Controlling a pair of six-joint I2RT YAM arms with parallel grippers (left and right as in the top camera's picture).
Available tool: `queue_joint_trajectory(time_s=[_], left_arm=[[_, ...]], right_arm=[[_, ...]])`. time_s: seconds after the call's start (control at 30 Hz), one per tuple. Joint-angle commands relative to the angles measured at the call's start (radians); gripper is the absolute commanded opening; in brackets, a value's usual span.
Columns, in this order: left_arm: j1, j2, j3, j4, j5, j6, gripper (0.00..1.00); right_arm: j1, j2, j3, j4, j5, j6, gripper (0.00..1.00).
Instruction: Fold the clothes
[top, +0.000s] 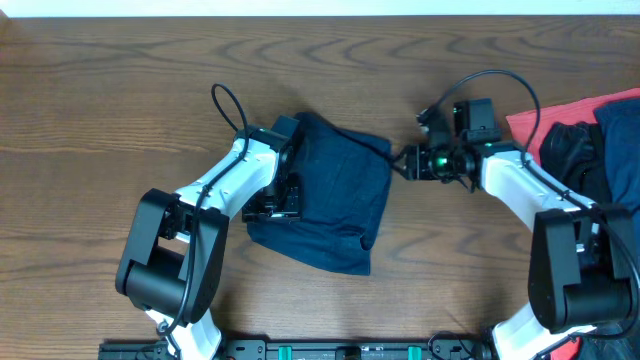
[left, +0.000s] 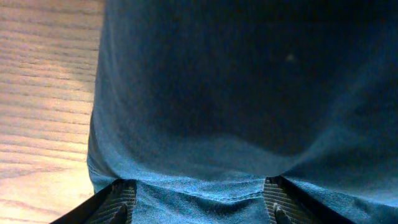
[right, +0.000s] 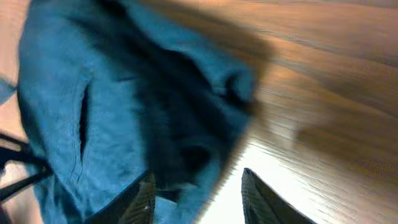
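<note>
The clothes, a pair of dark navy shorts (top: 335, 195), lie in a folded bundle at the middle of the table. My left gripper (top: 287, 195) rests over the bundle's left edge. In the left wrist view its fingers (left: 121, 200) stand wide apart, with a stitched hem of the shorts (left: 205, 106) lying slack between them. My right gripper (top: 402, 162) sits just off the bundle's upper right corner. The right wrist view is blurred. It shows that gripper (right: 196, 196) open, with the edge of the shorts (right: 93, 106) reaching to its left finger and bare wood under the right one.
A bright red cloth (top: 560, 115), a shiny black garment (top: 568, 150) and another blue garment (top: 622, 135) are piled at the right edge beside the right arm. The wooden table (top: 100, 120) ends at a pale strip along the top.
</note>
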Motion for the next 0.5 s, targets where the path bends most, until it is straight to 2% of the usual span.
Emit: queue_joint_trajectory(time_s=[0.0,0.07,0.1,0.13,0.4,0.47], left_arm=[[0.003,-0.009,-0.014,0.005,-0.002,0.006,0.68],[0.003,-0.009,-0.014,0.005,-0.002,0.006,0.68],[0.003,-0.009,-0.014,0.004,-0.002,0.006,0.68],[0.003,-0.009,-0.014,0.004,-0.002,0.006,0.69],[0.003,-0.009,-0.014,-0.042,-0.002,0.006,0.68],[0.003,-0.009,-0.014,-0.060,-0.002,0.006,0.76]], right_arm=[[0.056,-0.019,0.007,0.013,0.038,-0.058,0.29],[0.072,-0.018,0.007,0.019,0.148,-0.042,0.10],[0.073,-0.018,0.007,0.021,0.195,-0.034,0.04],[0.072,-0.018,0.007,0.023,0.228,-0.035,0.01],[-0.042,-0.028,0.014,-0.022,0.291,0.043,0.02],[-0.078,-0.044,0.018,-0.058,0.218,0.046,0.16]])
